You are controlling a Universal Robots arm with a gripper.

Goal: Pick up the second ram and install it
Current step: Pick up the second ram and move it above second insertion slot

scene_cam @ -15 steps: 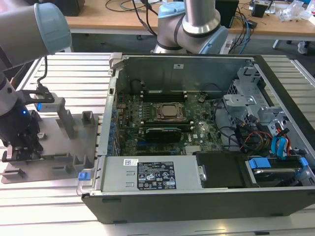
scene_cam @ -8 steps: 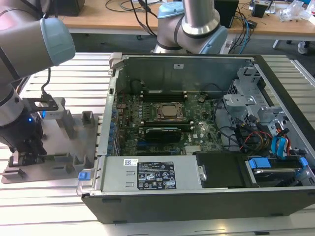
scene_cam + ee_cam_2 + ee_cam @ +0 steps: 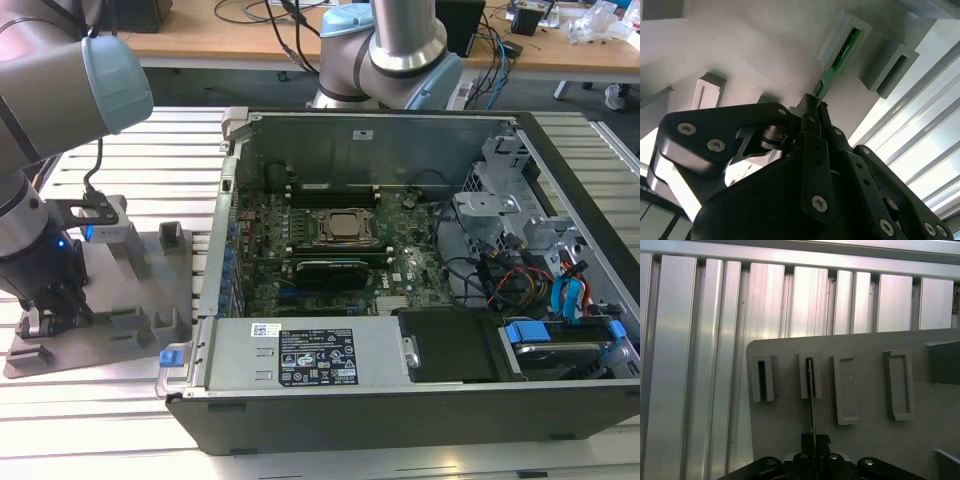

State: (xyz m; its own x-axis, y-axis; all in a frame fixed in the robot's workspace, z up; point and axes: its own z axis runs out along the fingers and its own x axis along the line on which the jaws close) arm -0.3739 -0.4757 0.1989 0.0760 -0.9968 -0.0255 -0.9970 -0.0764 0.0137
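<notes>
The memory stick is green; the gripper black with silver screws; the plate plain grey; the table ribbed silver; the computer case black, its circuit board green, cables blue.

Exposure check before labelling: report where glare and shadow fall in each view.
Exterior view: even room light, the motherboard dimmer between the walls of the case. Second wrist view: the table slats blow out to white, the gripper reads dark, the second ram shows green. First wrist view: bright reflection streaks along the slats, the grey plate evenly lit.
</notes>
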